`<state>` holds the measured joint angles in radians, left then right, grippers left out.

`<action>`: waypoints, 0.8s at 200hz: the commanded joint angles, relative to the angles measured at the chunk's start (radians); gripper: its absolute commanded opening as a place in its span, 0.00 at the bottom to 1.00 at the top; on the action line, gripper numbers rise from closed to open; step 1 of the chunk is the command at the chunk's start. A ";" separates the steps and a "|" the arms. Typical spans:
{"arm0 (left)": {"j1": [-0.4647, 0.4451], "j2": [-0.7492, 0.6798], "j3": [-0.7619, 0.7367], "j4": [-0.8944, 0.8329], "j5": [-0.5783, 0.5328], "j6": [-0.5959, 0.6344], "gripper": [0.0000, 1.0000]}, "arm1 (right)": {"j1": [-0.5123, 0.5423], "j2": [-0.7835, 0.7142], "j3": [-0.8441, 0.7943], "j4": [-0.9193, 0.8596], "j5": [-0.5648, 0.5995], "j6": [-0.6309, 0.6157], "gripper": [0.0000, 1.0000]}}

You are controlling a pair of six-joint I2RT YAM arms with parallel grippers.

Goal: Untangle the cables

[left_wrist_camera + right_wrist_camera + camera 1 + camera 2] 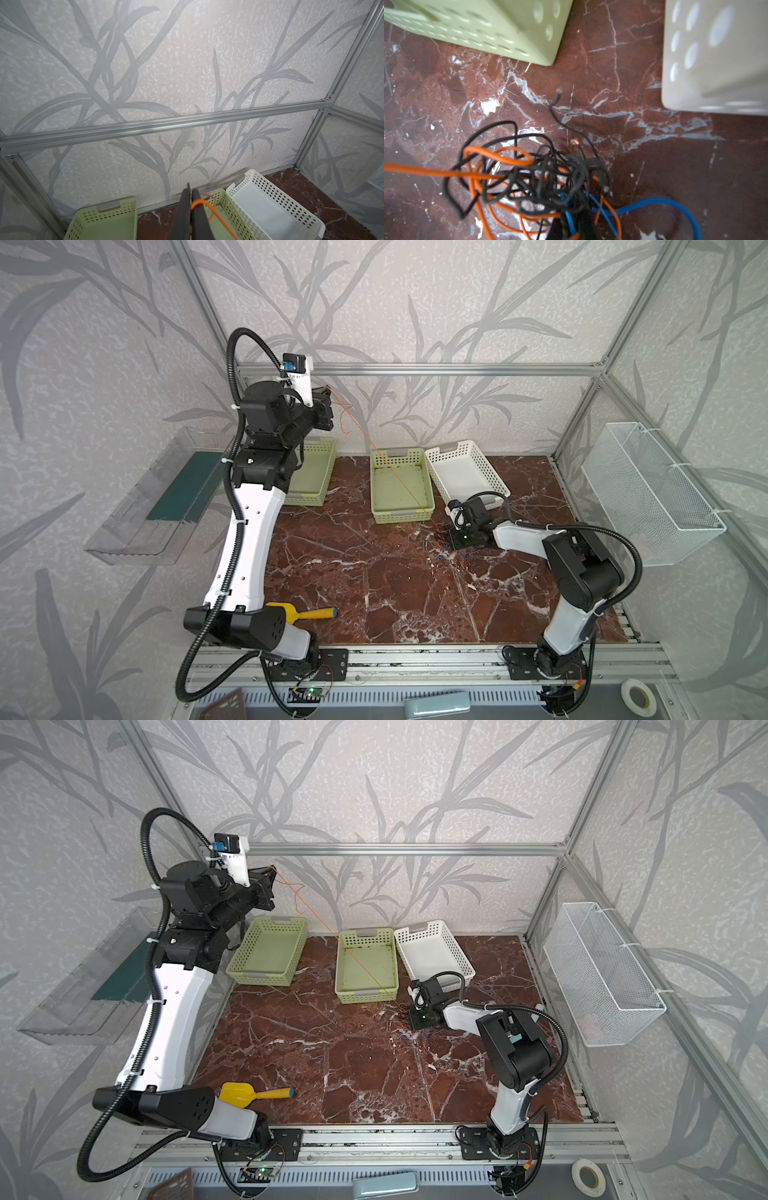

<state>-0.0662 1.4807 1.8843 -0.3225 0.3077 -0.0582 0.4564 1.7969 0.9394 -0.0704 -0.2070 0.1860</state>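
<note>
Orange cable running taut from between raised left gripper's closed fingers, low right gripper's fingers clamping tangled cables

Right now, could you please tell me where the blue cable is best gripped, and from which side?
Grip the blue cable on its loop arcing clear of the tangle, from above on its outer side: there it lies alone on the marble, so probably nothing else snags.

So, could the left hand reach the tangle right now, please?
Probably not yet: the left hand is raised high, shut on the orange cable, and the right hand holds the tangle.
</note>
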 commanded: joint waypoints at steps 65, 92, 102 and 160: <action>0.021 -0.291 -0.726 0.328 -0.053 -0.155 0.00 | -0.031 -0.139 0.011 -0.219 0.066 -0.036 0.00; 0.020 -0.332 -0.932 0.445 -0.134 -0.166 0.00 | -0.063 -0.159 0.017 -0.233 0.061 -0.054 0.00; 0.021 -0.339 -0.999 0.495 -0.144 -0.191 0.00 | -0.070 -0.170 0.021 -0.238 0.061 -0.061 0.00; 0.019 -0.308 -1.257 0.740 -0.124 -0.281 0.00 | -0.073 -0.217 0.026 -0.240 0.063 -0.097 0.00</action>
<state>-0.0502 1.1706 0.6621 0.2512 0.1722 -0.2962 0.3813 1.6196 0.9360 -0.2836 -0.1478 0.1204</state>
